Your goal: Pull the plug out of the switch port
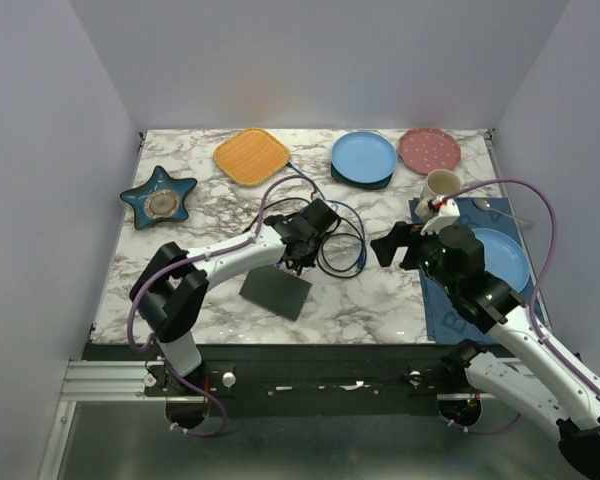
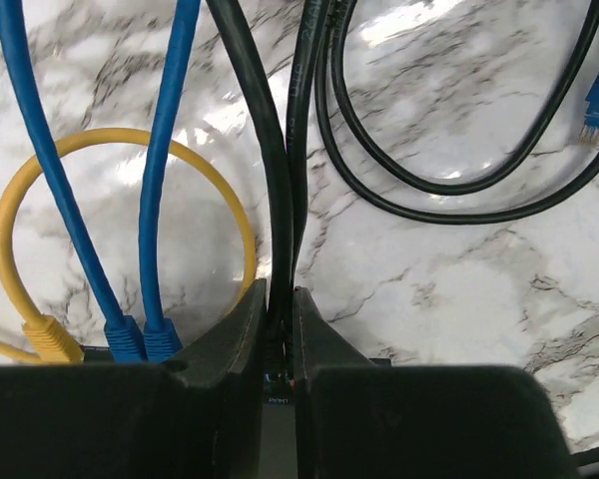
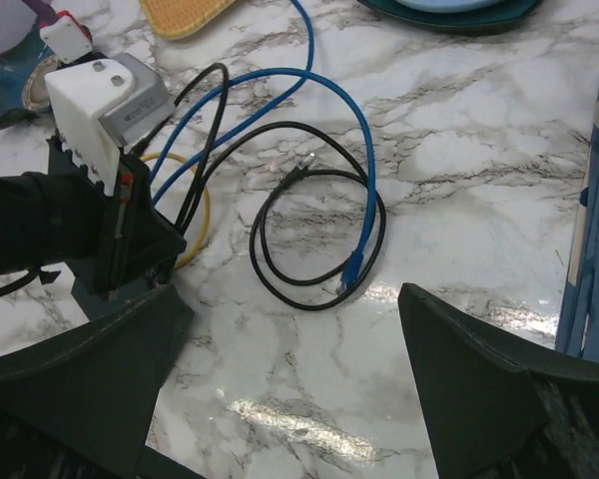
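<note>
The switch is a flat black box near the table's front middle, its socket edge facing away. My left gripper sits at that edge, shut on the black plug, whose black cable runs away from it. Two blue plugs and a yellow plug sit in ports to its left. The switch's top shows between the fingers. My right gripper is open and empty above bare marble, right of the cables. It sees the left gripper.
A coiled black cable and a loose blue cable end lie between the arms. At the back are an orange plate, blue plate, pink plate and star dish. A mug and dark blue mat are on the right.
</note>
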Robot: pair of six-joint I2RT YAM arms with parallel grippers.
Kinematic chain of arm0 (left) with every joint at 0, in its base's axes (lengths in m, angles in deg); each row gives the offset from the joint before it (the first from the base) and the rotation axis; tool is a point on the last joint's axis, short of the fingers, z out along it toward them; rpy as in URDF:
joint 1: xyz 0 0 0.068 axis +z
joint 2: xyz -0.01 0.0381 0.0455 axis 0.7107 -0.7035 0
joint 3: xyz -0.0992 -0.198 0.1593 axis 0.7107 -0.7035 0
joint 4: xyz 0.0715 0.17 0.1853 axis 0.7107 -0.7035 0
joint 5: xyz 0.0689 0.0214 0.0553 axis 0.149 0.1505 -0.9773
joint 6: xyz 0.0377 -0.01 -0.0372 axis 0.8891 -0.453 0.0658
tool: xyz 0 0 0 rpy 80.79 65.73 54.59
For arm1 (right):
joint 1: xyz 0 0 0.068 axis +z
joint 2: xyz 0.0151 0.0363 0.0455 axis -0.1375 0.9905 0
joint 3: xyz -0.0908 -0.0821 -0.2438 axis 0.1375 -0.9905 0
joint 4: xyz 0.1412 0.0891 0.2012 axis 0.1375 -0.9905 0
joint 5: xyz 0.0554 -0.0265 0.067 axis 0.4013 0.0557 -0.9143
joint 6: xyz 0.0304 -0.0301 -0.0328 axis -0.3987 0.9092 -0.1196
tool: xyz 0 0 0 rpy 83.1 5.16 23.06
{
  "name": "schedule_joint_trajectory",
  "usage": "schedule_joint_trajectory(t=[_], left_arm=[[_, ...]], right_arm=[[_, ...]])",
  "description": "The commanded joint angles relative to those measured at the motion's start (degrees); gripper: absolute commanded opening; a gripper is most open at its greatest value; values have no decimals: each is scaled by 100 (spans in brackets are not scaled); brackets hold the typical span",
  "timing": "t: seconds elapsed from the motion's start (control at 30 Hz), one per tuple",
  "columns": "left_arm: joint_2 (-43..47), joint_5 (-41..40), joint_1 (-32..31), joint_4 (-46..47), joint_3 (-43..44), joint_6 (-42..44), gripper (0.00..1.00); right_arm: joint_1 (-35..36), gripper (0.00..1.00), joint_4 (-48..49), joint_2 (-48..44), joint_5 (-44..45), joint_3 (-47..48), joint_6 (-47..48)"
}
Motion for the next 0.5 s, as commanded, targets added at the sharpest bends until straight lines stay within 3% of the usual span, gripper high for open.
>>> schedule_joint_trajectory(t=[0.0, 0.23, 0.3, 0.43, 0.47], left_arm=[[-460, -402, -447, -378, 426, 920, 0], [-681, -1052, -1089, -396, 304, 817, 2], [-550, -1158, -1098, -327, 251, 667, 10], [-128, -1536, -1090, -221, 216, 429, 49], [-66, -1650, -1081, -212, 233, 411, 50]], right_arm=[[8, 100, -155, -93, 236, 173, 89], [8, 100, -199, -119, 236, 121, 80], [8, 100, -208, -119, 244, 121, 80], [7, 100, -234, -119, 236, 156, 72], [8, 100, -234, -137, 236, 165, 63]])
